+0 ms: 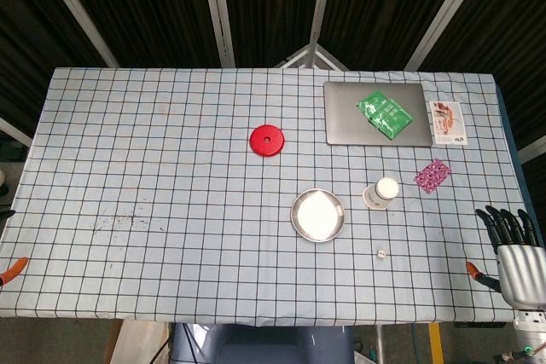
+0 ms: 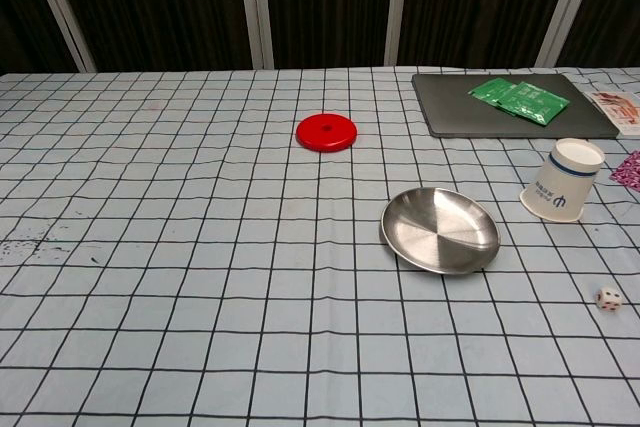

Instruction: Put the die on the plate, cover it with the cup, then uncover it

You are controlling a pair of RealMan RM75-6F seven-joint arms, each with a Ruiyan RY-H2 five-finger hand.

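A small white die (image 1: pixel 381 254) (image 2: pixel 608 298) lies on the checked cloth, to the right of and nearer than the silver plate (image 1: pixel 318 215) (image 2: pixel 440 230). A white paper cup (image 1: pixel 381 193) (image 2: pixel 561 181) stands upside down right of the plate, behind the die. My right hand (image 1: pixel 516 249) hangs at the table's near right corner with dark fingers spread and nothing in it, well right of the die. It shows only in the head view. My left hand is partly in the head view, at its left edge.
A red disc (image 1: pixel 267 141) (image 2: pixel 326 132) lies behind the plate to its left. A grey laptop (image 1: pixel 376 113) (image 2: pixel 515 104) with a green packet (image 1: pixel 386 115) (image 2: pixel 520 99) sits at the back right. A card (image 1: pixel 447 122) and a pink packet (image 1: pixel 432 175) lie near the right edge.
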